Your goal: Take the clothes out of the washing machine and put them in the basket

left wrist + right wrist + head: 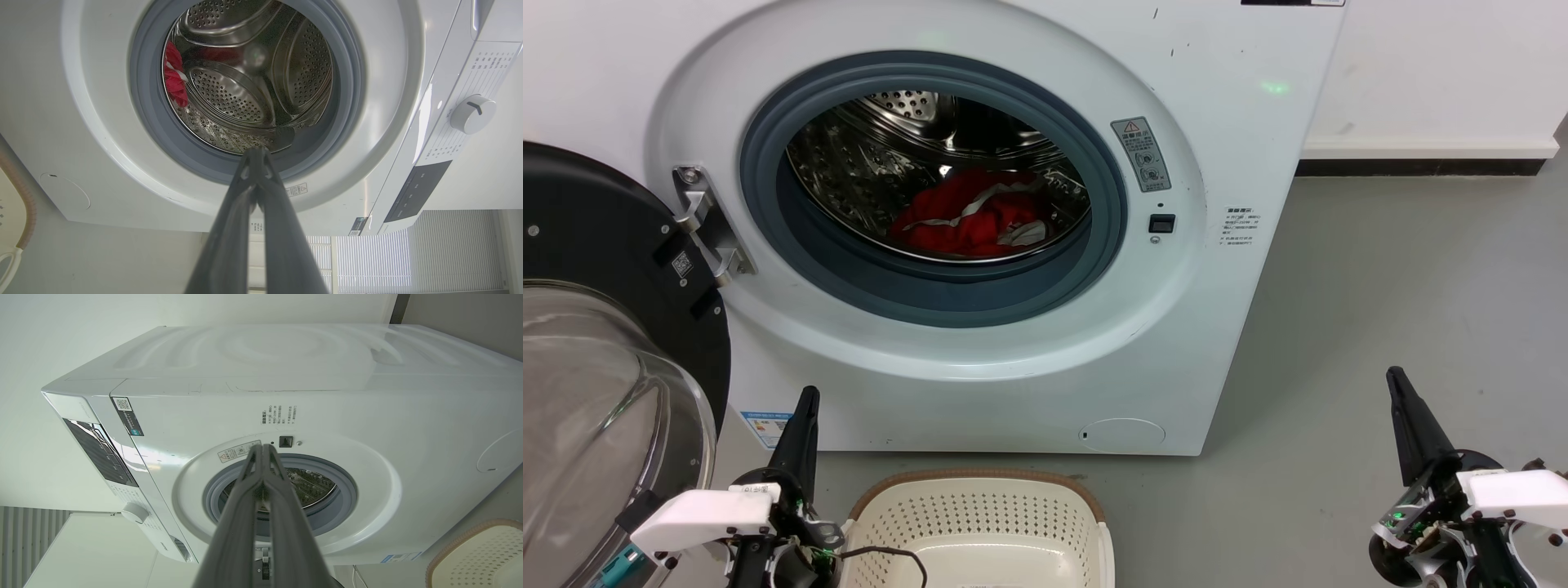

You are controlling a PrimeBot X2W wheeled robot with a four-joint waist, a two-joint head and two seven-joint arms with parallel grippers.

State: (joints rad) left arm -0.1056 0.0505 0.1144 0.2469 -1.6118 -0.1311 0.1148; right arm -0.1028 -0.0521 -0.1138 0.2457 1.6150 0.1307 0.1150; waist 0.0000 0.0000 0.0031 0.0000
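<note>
Grey floor (1380, 327) is running under the white washer (1217, 122), its door (605, 367) hanging open at the left, and the clothes (964, 220), a soft crumpled red heap with white bands, are lying low in the shiny perforated drum (866, 155). Both the left gripper (808, 398) and the right gripper (1395, 377) are hovering low, pinched closed, gripping nothing. Reaching in well is probably meaning opening one gripper, clearing the grey seal (931, 302), pinching a raised fold, then carrying it to the cream basket (980, 475) below.
</note>
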